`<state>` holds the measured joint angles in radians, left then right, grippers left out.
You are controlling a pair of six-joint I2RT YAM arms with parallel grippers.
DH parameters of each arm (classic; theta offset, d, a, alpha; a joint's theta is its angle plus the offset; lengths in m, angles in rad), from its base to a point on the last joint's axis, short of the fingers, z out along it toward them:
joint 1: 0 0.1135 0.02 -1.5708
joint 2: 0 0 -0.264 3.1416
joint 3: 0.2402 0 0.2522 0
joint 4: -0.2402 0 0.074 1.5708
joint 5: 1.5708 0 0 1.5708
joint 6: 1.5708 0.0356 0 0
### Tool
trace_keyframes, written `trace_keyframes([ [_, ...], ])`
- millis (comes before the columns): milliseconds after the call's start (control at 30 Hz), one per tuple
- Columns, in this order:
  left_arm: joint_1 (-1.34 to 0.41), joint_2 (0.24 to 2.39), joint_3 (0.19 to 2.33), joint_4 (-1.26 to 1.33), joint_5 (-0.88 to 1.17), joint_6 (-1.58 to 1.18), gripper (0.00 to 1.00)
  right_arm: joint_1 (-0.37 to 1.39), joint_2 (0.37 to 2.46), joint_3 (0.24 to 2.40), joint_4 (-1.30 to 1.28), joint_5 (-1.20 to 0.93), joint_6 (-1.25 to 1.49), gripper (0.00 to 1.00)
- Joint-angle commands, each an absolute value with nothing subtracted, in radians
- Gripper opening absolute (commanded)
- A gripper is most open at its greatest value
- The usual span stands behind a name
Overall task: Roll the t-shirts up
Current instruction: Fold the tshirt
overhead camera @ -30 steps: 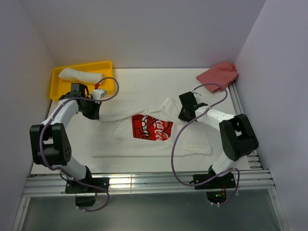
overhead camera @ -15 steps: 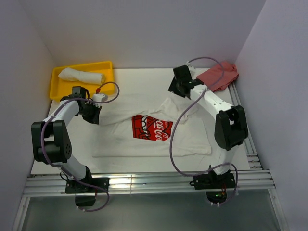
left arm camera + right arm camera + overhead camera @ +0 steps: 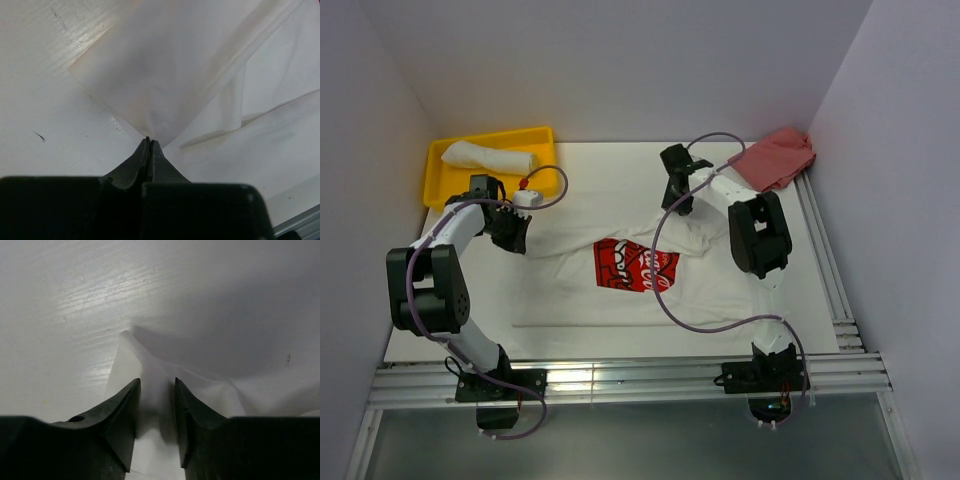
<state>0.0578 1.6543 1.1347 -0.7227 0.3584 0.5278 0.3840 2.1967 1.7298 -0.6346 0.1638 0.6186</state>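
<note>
A white t-shirt [image 3: 720, 290] with a red print [image 3: 635, 266] lies spread flat on the table. My left gripper [image 3: 514, 238] is shut on the shirt's left sleeve; in the left wrist view the closed tips [image 3: 148, 139] pinch a corner of the white cloth [image 3: 170, 75], which is lifted off the table. My right gripper [image 3: 678, 203] is at the shirt's far edge. It stands open in the right wrist view [image 3: 156, 390], with a ridge of white cloth [image 3: 150, 365] between its fingers [image 3: 125, 410]. A second white t-shirt [image 3: 490, 156] lies rolled in the yellow tray [image 3: 542, 136].
A crumpled red cloth [image 3: 775, 156] lies at the back right corner of the table. The yellow tray is at the back left, just behind my left arm. Purple cables loop from both arms over the shirt. Walls close in the left, back and right sides.
The right arm has swung from the shirt's right side up and left to its far edge, and its jaws have opened. The left gripper has stayed shut on the sleeve, nearly still.
</note>
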Motion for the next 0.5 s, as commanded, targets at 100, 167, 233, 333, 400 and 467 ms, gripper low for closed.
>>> trace_keyframes([
  [100,0.061,1.661,1.178,-0.724,0.379,0.514,0.00,0.396,2.100,1.692,-0.612,0.176,0.630,0.15],
  [167,0.061,1.657,1.174,-0.721,0.379,0.514,0.00,0.397,2.047,1.672,-0.612,0.208,0.638,0.10],
  [233,0.063,1.648,1.170,-0.710,0.373,0.509,0.00,0.400,1.984,1.635,-0.611,0.230,0.646,0.05],
  [333,0.061,1.634,1.166,-0.710,0.373,0.508,0.00,0.410,1.884,1.571,-0.604,0.271,0.661,0.02],
  [400,0.061,1.618,1.161,-0.710,0.373,0.509,0.00,0.420,1.829,1.504,-0.595,0.299,0.684,0.01],
  [467,0.061,1.611,1.158,-0.710,0.371,0.514,0.00,0.429,1.747,1.430,-0.589,0.328,0.699,0.01],
])
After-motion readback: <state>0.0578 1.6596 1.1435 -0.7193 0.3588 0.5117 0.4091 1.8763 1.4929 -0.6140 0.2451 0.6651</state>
